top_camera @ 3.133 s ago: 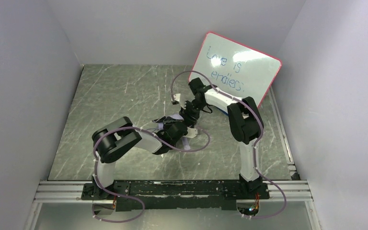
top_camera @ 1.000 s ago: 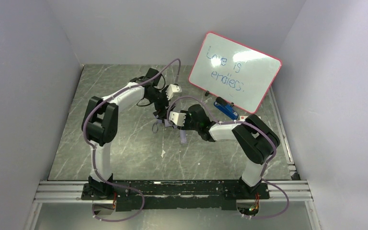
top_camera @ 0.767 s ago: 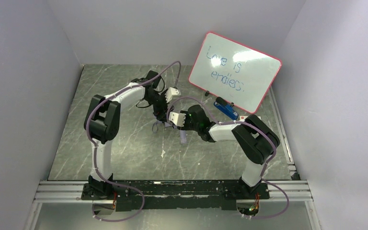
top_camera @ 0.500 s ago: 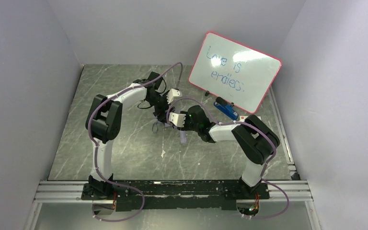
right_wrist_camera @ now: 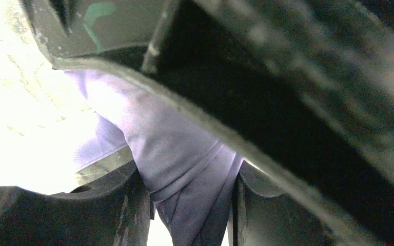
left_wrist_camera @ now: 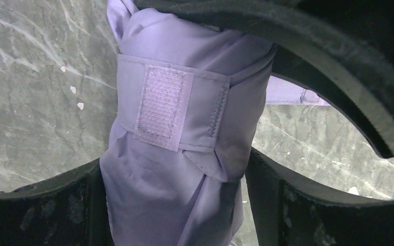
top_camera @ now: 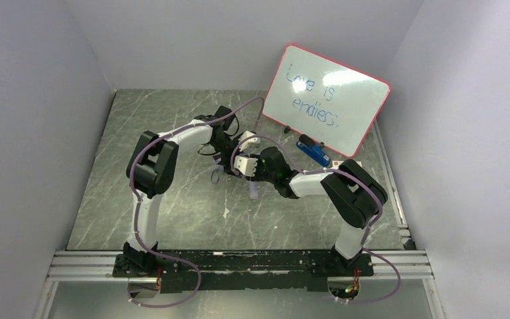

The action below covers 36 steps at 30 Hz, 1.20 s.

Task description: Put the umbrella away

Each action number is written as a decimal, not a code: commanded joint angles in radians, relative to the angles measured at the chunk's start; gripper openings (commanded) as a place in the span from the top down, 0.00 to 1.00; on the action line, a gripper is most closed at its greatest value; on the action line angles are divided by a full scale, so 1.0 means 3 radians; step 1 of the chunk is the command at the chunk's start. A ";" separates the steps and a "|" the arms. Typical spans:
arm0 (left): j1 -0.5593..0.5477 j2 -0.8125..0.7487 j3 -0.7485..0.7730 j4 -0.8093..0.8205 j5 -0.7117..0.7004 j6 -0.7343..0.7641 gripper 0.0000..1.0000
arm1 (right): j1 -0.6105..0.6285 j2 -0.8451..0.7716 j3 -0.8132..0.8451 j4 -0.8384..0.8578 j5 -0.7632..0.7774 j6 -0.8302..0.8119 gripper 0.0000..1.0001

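The umbrella (left_wrist_camera: 179, 154) is a folded lavender bundle with its velcro strap (left_wrist_camera: 164, 107) wrapped round it. It hangs just above the table's middle, where little of it shows from above (top_camera: 219, 174). My left gripper (left_wrist_camera: 174, 215) has a finger on each side of the bundle below the strap, and the fabric fills the gap and touches both. My right gripper (right_wrist_camera: 192, 210) is shut on a pinched fold of the umbrella (right_wrist_camera: 184, 154). From above, the left gripper (top_camera: 231, 154) and right gripper (top_camera: 244, 163) sit almost against each other.
A red-edged whiteboard (top_camera: 325, 100) with blue writing leans at the back right. A blue stapler (top_camera: 313, 153) lies at its foot. Grey walls close in the marbled table (top_camera: 159, 133) on three sides. A metal rail (top_camera: 239, 262) runs along the near edge.
My left arm has turned beside the right gripper, and its jaws have opened wider and are now closing on the bundle. The right arm has kept still with its hold on the fabric.
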 commanded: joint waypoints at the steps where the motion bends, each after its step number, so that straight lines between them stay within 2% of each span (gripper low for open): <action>1: -0.0093 0.0119 -0.0054 -0.0096 0.0076 0.0053 0.20 | -0.0020 0.0159 -0.0167 -0.0540 0.0173 0.0067 0.79; 13: -0.0124 0.0231 -0.0187 -0.0169 -0.0196 0.0111 0.72 | -0.0024 0.0142 -0.0164 -0.0469 0.0185 0.0118 0.77; 19: -0.0148 0.0234 -0.0285 -0.0106 -0.0259 0.0062 0.95 | -0.0019 0.0109 -0.0158 -0.0387 0.0185 0.0170 0.72; 21: -0.0148 0.0234 -0.0311 -0.0066 -0.0285 0.0014 0.95 | -0.0017 0.0074 -0.0154 -0.0369 0.0173 0.0201 0.66; 24: -0.0145 0.0246 -0.0327 -0.0048 -0.0322 -0.0015 0.95 | -0.0015 -0.0012 -0.0144 -0.0361 0.0134 0.0273 0.45; 27: -0.0148 0.0254 -0.0339 -0.0040 -0.0362 -0.0021 0.95 | -0.0011 -0.0179 -0.0190 -0.0226 0.0143 0.0363 0.33; 31: -0.0148 0.0253 -0.0346 -0.0025 -0.0386 -0.0029 0.95 | -0.0010 -0.0475 -0.0298 -0.0105 0.0154 0.0472 0.26; 36: -0.0145 0.0248 -0.0347 0.0017 -0.0432 -0.0062 0.95 | -0.0005 -0.0986 -0.0466 -0.0164 0.0063 0.0861 0.25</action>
